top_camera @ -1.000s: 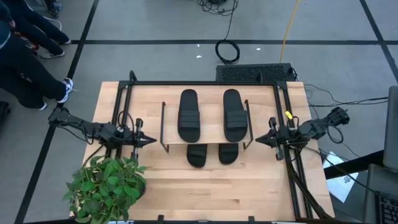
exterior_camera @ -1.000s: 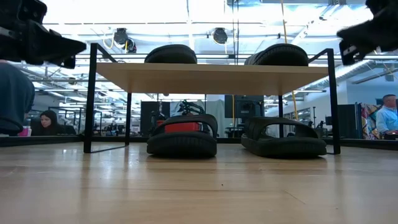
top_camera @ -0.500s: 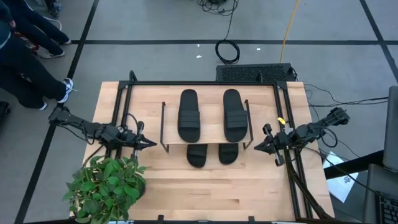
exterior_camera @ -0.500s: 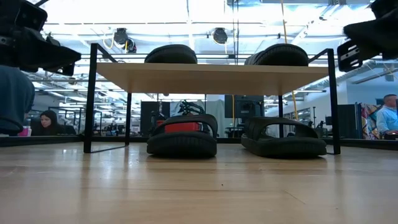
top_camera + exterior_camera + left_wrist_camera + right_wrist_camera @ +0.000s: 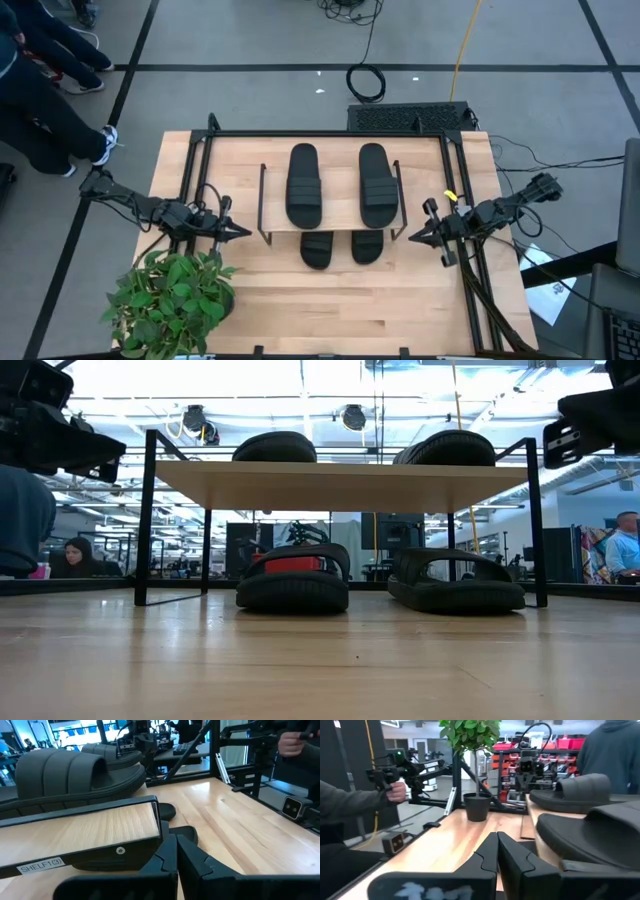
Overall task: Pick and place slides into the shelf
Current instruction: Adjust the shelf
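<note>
The shelf (image 5: 338, 215) stands mid-table, a light board on thin black legs. Two black slides (image 5: 303, 185) (image 5: 374, 185) lie soles down on the top board. Two more slides (image 5: 318, 247) (image 5: 367, 245) rest on the table under the board, their ends poking out toward the near edge; the low view shows them as a pair (image 5: 293, 582) (image 5: 455, 582). My left gripper (image 5: 240, 230) hovers left of the shelf, shut and empty, pointing at it. My right gripper (image 5: 413, 238) hovers right of the shelf, shut and empty. Both wrist views show the fingers closed together (image 5: 176, 840) (image 5: 497, 837).
A potted plant (image 5: 170, 300) stands at the table's near left corner, close to my left arm. A large black metal frame (image 5: 330, 134) runs around the table. People stand beyond the far left corner (image 5: 40, 100). Bare wood lies between the shelf and the near edge.
My right gripper has shifted a little toward the table's near edge and then held still, staying shut. My left gripper has dropped slightly, also staying shut. The slides and the shelf have stayed where they were.
</note>
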### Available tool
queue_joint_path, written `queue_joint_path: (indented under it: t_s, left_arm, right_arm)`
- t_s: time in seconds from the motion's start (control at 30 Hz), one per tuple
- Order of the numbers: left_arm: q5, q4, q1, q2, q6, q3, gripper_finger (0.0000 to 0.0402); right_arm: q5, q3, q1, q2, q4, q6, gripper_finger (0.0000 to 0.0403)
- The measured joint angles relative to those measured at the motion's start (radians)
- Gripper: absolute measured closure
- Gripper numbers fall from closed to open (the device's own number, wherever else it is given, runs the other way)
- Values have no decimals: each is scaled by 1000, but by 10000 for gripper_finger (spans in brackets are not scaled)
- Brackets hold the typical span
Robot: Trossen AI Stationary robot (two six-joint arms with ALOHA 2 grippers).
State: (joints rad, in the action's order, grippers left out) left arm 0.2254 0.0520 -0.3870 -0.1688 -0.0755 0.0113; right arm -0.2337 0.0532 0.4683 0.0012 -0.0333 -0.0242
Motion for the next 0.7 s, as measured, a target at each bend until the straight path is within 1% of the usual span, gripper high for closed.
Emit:
queue_joint_path:
  t_s: [0.13,0.27,0.4,0.5,0.7]
  left_arm:
    - [11,10,7,0,-16,0,402]
    - [1,13,22,0,9,0,402]
    - [-5,15,23,0,23,0,402]
    - [-5,17,23,0,33,0,402]
    - [-7,14,23,0,41,0,401]
  right_arm:
    - [1,6,-36,0,-5,0,403]
    - [8,26,-101,0,22,9,403]
    - [105,34,-170,0,33,3,403]
    - [118,36,-214,0,50,4,403]
    - [223,39,-281,1,82,30,403]
